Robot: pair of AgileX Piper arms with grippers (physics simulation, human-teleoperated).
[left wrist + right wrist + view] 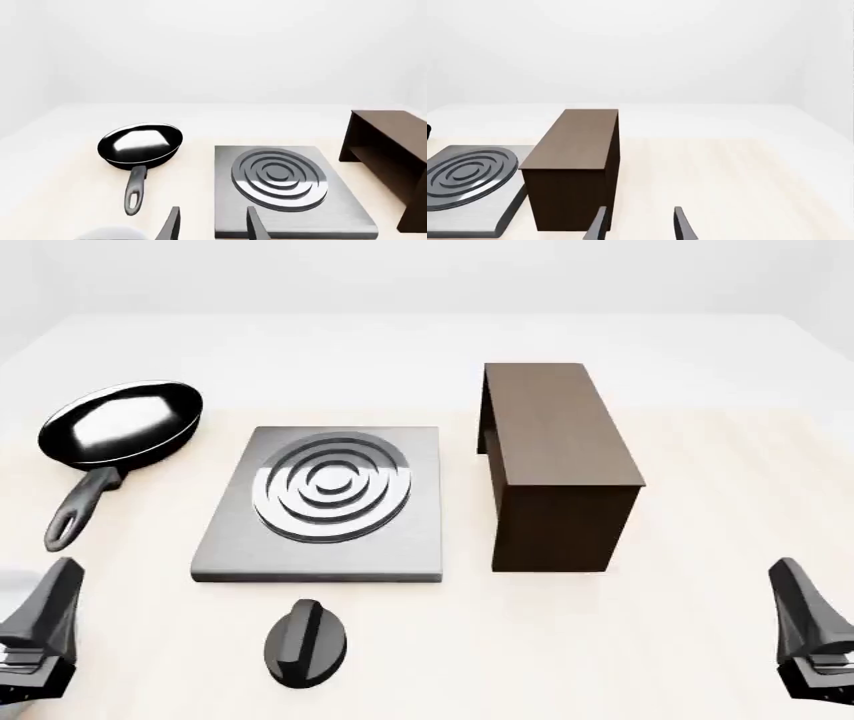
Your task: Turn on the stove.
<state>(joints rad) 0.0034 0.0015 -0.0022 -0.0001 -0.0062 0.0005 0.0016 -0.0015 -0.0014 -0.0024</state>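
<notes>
Front view: stove (400, 530) sits flat mid-table, grey slab with burner rings (330, 487) on top.
Knob: little black teardrop knob (306, 641) lies on the table just in front of the stove's near edge, not touching it, nothing gripping it.
Pan: black frying pan (120, 423) is off to the stove's left, handle pointing back toward the arms.
Box: tall dark-brown box (558, 460) stands just right of the stove, small gap between them.
Grippers from front: left gripper (38, 640) low at the left edge, right gripper (814, 640) low at the right edge, both well away from the knob; can't read the jaws from this angle.
Left wrist view: left gripper (212, 223) shows two fingertips clearly apart with nothing between them; one tip overlaps the stove's (333, 210) near edge in the picture. Pan (140, 144) and a piece of the box (390, 160) also show up.
Right wrist view: right gripper (639, 223) also has its jaws spread and holds nothing. The box (577, 170) stands left of the middle, with the stove (474, 200) beside it.
Table: pale wood tabletop (694, 640) under everything.
</notes>
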